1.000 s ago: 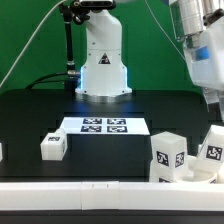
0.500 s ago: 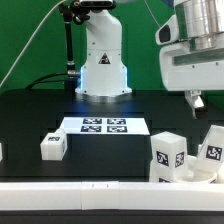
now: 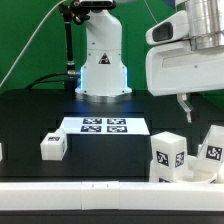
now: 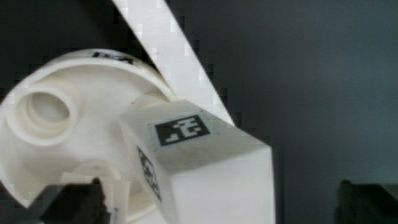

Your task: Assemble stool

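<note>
Two white tagged legs (image 3: 169, 155) (image 3: 212, 150) stand at the exterior view's front right, against the long white wall strip. A third leg (image 3: 53, 147) lies alone at the front left. In the wrist view the round ring-rimmed seat (image 4: 68, 105) lies beside a tagged leg (image 4: 196, 150). My gripper (image 3: 186, 104) hangs in the air above the front right legs. In the wrist view the gripper (image 4: 217, 205) is open, its dark fingers (image 4: 71, 205) showing on either side of the leg below, holding nothing.
The marker board (image 3: 103, 125) lies flat in the middle of the black table, in front of the robot base (image 3: 103, 70). The white wall strip (image 3: 90, 186) runs along the front edge and crosses the wrist view (image 4: 164, 50).
The hand has swung toward the exterior view's left and now fills more of the upper right, over the front right legs. The legs have not moved.
</note>
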Robot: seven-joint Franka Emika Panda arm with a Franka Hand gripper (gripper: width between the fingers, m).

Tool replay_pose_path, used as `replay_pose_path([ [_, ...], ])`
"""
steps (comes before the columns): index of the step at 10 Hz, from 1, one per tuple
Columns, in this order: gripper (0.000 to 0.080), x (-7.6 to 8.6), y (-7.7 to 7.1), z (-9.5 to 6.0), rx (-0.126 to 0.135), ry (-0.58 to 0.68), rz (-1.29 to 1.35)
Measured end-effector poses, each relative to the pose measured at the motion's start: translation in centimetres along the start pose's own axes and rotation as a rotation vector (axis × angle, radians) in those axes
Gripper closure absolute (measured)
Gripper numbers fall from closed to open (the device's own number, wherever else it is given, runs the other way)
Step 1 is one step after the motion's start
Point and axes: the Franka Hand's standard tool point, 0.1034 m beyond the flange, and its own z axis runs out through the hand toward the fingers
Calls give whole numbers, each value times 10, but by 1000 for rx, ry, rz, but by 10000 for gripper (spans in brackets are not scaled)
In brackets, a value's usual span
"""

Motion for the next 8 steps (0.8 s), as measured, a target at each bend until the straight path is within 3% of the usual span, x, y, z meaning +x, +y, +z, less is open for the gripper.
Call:
replay_pose_path([
  [3, 151, 0, 0, 0, -39, 3, -426],
  [6, 151, 11, 7, 6, -34, -45, -736],
  [8, 151, 12, 8, 6, -48, -45, -833],
])
